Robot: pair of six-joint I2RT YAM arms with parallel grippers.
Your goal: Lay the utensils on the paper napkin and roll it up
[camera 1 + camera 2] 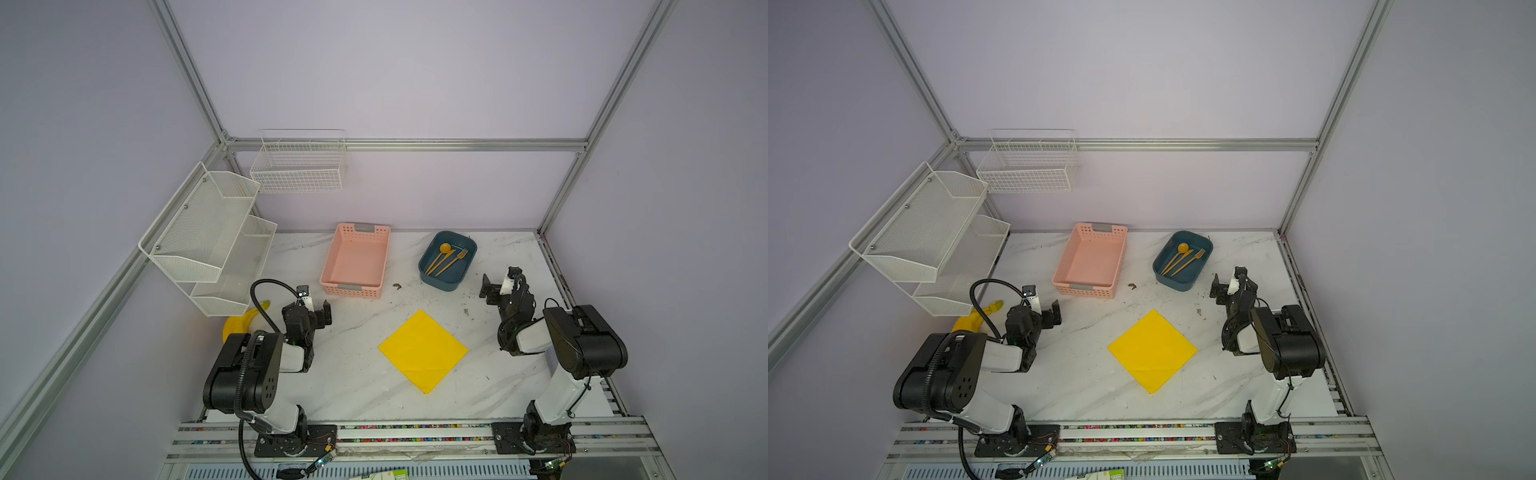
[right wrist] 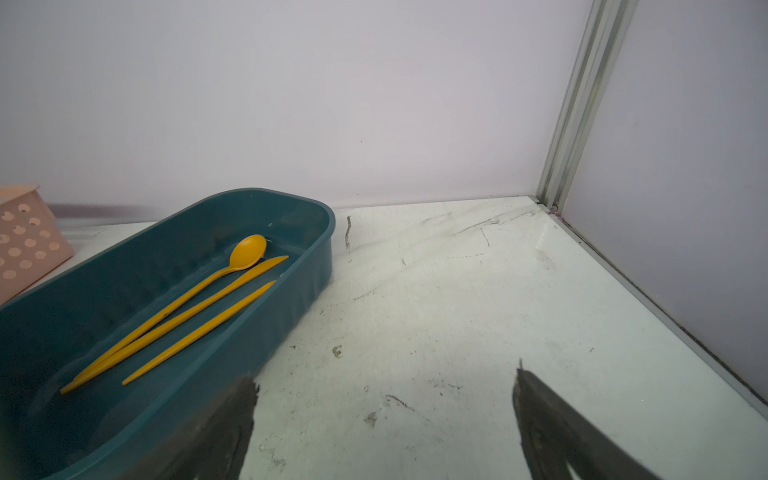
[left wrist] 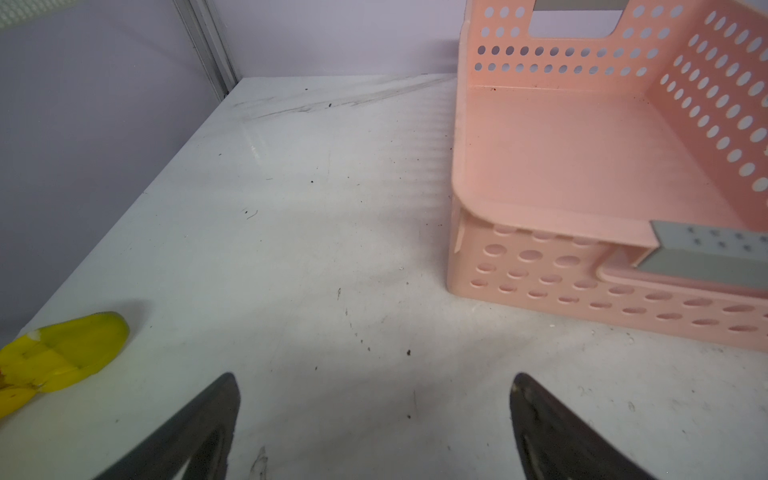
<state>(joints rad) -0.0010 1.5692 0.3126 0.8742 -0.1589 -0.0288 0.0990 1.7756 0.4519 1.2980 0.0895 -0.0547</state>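
The three utensils (image 1: 446,258), one spoon (image 1: 445,248), one knife (image 1: 441,262) and one fork (image 1: 456,258), lie side by side in the one teal tub (image 1: 442,286), at one o'clock from the single napkin (image 1: 423,351). None is on it yet. The napkin lies flat and corner-on, probably to suit a diagonal roll. The right gripper (image 1: 500,282), spread wide and empty, hangs at four o'clock from the tub, likely ready to pick. The left gripper (image 1: 316,305), equally spread and empty, waits by the one pink basket (image 1: 356,262).

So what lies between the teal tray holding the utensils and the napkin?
Only bare, scuffed tabletop; nothing sits between tray and napkin, in both top views.
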